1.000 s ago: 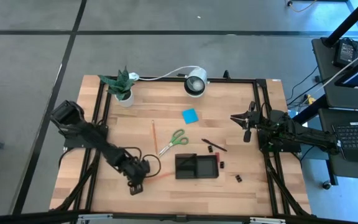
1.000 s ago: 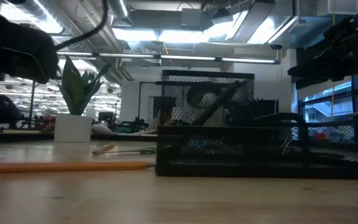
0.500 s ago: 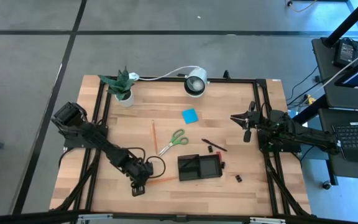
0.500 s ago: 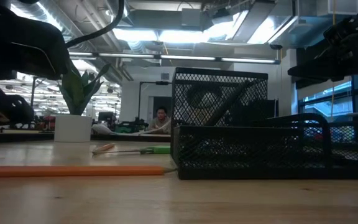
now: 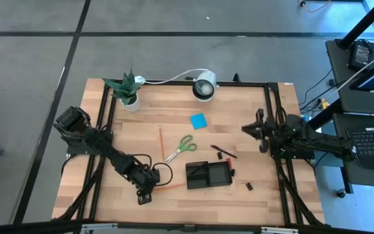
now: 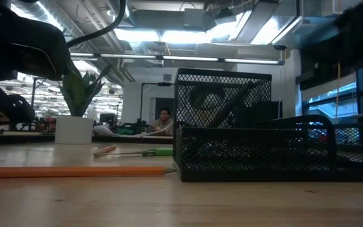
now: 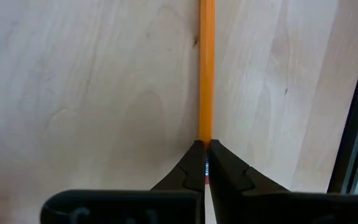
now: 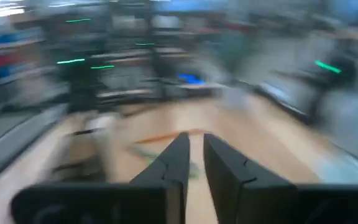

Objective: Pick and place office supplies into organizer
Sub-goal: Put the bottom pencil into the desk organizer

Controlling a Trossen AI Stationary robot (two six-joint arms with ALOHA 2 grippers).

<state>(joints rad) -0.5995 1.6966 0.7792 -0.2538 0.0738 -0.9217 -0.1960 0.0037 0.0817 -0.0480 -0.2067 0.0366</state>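
Observation:
My left gripper point(image 5: 146, 190) point(image 7: 206, 148) is low over the table's near left part, shut on an orange pencil point(image 5: 169, 186) point(image 6: 74, 170). The pencil lies flat, its far tip at the wall of the black mesh organizer point(image 5: 208, 174) point(image 6: 251, 154). My right gripper point(image 5: 254, 133) point(image 8: 196, 148) hovers at the table's right side with a narrow gap between its fingers, holding nothing. Loose on the table are green-handled scissors point(image 5: 182, 147), a blue sticky pad point(image 5: 198, 120), a second pencil point(image 5: 161, 142), a black pen point(image 5: 223, 151) and small clips point(image 5: 247, 186). My left gripper pinches the orange pencil point(image 7: 207, 127) between its two fingertips, near the end farther from the organizer. The fingers come from above, slanting. The pencil runs straight out ahead of them and lies level on the table point(image 6: 74, 170).
A potted plant point(image 5: 127, 91) and a white round lamp point(image 5: 204, 86) stand along the far edge. Black frame rails point(image 5: 106, 123) point(image 5: 274, 130) run down both sides of the table. Bare wood lies near the front edge point(image 5: 200, 205).
About a second ago the organizer slid slightly toward the table's right and turned a little while the pencil and my left gripper shifted with it; both then stayed still. In the last half second my right gripper swung toward the right and near side, blurring its wrist view.

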